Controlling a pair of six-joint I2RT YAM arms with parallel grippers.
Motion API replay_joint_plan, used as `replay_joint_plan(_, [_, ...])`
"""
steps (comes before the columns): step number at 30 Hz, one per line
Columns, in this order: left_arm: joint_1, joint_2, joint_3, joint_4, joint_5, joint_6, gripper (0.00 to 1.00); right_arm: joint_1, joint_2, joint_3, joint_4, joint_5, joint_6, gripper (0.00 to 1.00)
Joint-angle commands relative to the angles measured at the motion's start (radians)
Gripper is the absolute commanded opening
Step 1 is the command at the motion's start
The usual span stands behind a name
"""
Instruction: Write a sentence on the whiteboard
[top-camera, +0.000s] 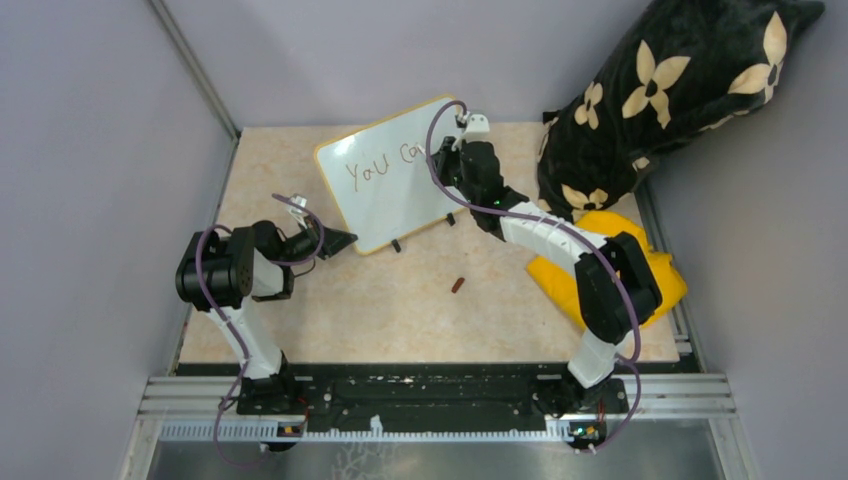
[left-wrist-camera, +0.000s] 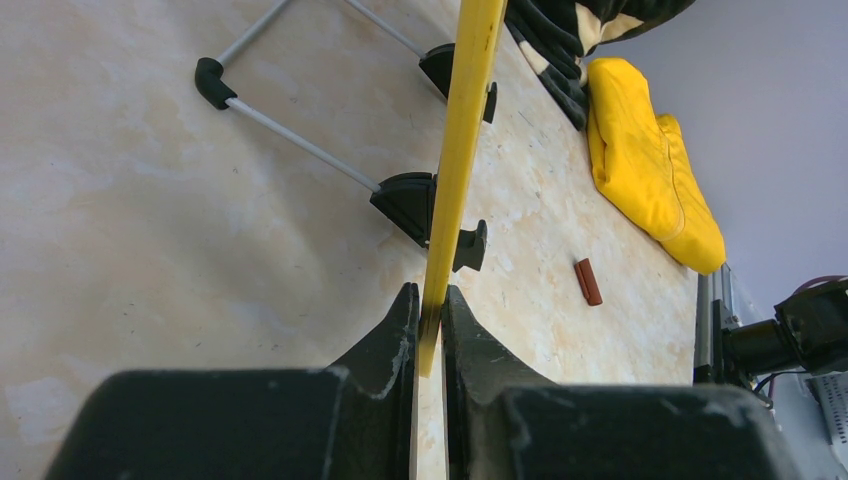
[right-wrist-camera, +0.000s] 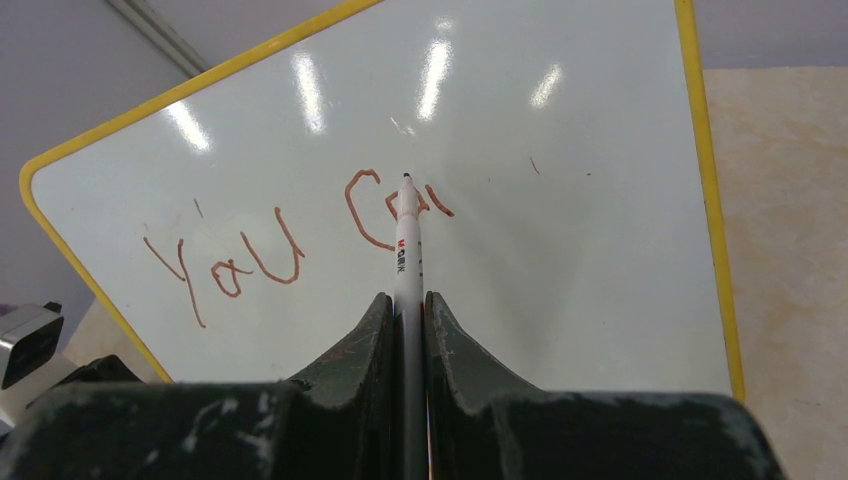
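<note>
Overhead, from the top external view: the whiteboard (top-camera: 390, 190) is standing tilted near the far edge of the table (top-camera: 400, 320), about midway between its left and right edges. The sentence (top-camera: 378, 163) is showing only in part, running along the upper part of the board. The left gripper (top-camera: 335, 240) is reaching to the board's near left corner. The right gripper (top-camera: 455, 150) is hovering over the board's right portion, just past the last letters. A small brown piece (top-camera: 458, 285) is lying alone on the table, nearer than the board. A yellow cloth (top-camera: 660, 275) is resting at the right edge, with a black flowered cushion (top-camera: 680, 80) leaning in the far right corner.

Left wrist view: the jaws are pinching together on the board's thin yellow frame, which is running edge-on up the picture. Black feet (left-wrist-camera: 470, 245) and a thin metal stand (left-wrist-camera: 300, 145) are sitting on the table just beyond the fingers.

Right wrist view: the jaws are clamping tight on a white marker (right-wrist-camera: 403, 240), which is pointing straight out between them. Its dark tip is touching, or nearly touching, the board's surface at the second word. The writing is reading "You" in reddish-brown strokes, then a "C" and part of a further letter, half hidden behind the marker tip.
</note>
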Motion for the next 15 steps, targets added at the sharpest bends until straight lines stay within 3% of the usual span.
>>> replay_joint_plan(1, [-0.003, -0.007, 0.012, -0.04, -0.009, 0.006, 0.0, -0.013, 0.006, 0.033, 0.036, -0.005, 0.01, 0.0])
replay_joint_plan(15, [-0.002, -0.007, 0.012, -0.04, -0.009, 0.005, 0.0, -0.015, 0.012, 0.019, 0.03, -0.001, 0.014, 0.0])
